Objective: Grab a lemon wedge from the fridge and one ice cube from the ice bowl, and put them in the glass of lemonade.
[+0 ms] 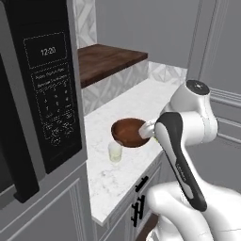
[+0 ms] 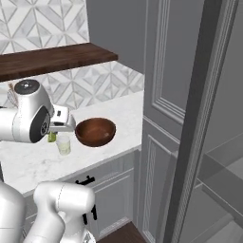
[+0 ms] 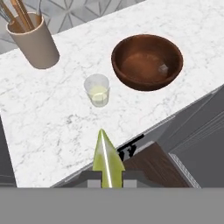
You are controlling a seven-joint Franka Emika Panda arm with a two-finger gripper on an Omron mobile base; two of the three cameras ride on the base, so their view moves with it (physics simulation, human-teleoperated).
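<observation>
Lemon wedge (image 3: 106, 158) in pincer (image 3: 106, 181); glass of lemonade (image 3: 97, 89) upright beside ice bowl (image 3: 146, 62).

I read "12:20" on the microwave (image 1: 40, 94) display. The keypad print beneath it is too small for me to make out.

The left base view looks forward and down from behind the arm's left, facing the desk (image 1: 117, 183) beside the microwave (image 1: 47, 94). The right base view covers the same desk from the arm's right. The hand view looks down at close range. All three share the ice bowl (image 3: 146, 61) and the glass of lemonade (image 3: 97, 89).
</observation>
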